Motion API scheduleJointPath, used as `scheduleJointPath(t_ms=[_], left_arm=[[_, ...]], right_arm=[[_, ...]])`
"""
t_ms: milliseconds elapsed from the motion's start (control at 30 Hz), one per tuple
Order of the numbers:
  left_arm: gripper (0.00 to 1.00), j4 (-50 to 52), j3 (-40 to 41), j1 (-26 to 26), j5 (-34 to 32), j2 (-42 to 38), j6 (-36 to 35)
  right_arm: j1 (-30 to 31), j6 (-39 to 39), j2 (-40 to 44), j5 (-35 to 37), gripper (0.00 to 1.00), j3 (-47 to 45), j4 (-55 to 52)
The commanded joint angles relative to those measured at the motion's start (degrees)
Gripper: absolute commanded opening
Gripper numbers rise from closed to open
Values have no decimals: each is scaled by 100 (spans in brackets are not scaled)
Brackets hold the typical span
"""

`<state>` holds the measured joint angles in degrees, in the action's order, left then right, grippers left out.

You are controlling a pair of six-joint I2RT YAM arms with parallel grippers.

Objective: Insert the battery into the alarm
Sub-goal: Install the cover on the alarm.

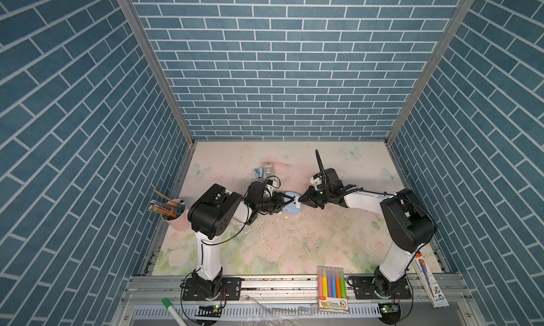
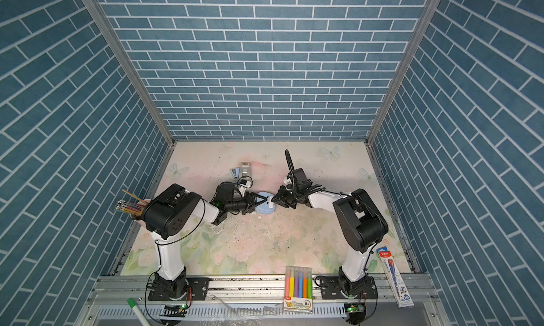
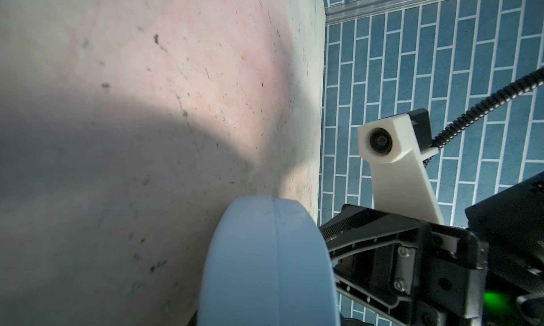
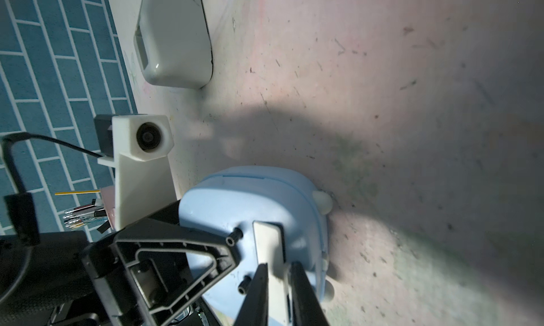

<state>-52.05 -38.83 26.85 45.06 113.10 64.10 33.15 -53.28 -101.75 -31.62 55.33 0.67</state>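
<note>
**Right gripper (image 4: 279,268) at the alarm's (image 4: 259,198) back; battery in sight**

Both arms reach in from the near rail and meet mid-table at the alarm. The left gripper (image 1: 286,202) is clamped on the alarm's edge. It braces the case so that the blue back faces the right arm. The right gripper is at that back, its fingers (image 4: 259,289) a little apart on either side of a white strip (image 4: 269,245). I cannot tell whether they pinch the strip or only flank it. In the right wrist view the strip's long axis runs in line with those fingers, so any push or pull probably goes along it. The battery shows as the white strip. The right arm is the one at the slot side, since the left is busy holding. Farther back, well apart, sits a grey device (image 1: 268,170).
</note>
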Motion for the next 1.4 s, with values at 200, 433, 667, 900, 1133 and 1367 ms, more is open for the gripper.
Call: scheduleJointPath(t_ms=[200, 433, 667, 900, 1133, 1367], left_arm=[[2, 297, 151, 125, 86, 227, -55], [2, -2384, 479, 15, 279, 951, 1668], [2, -2318, 567, -8, 137, 1129, 1546], [2, -2295, 629, -39, 108, 1118, 1500], [2, -2271, 666, -82, 3, 1179, 1472], [2, -2156, 753, -120, -162, 1205, 1372]], right_arm=[[287, 351, -128, 341, 19, 297, -719], [324, 461, 127, 569, 20, 502, -1234], [316, 643, 73, 839, 27, 853, -1913], [311, 698, 145, 1006, 31, 1027, -2114], [366, 855, 363, 1159, 24, 1133, -2312], [599, 1128, 230, 1707, 0, 1341, -2681]])
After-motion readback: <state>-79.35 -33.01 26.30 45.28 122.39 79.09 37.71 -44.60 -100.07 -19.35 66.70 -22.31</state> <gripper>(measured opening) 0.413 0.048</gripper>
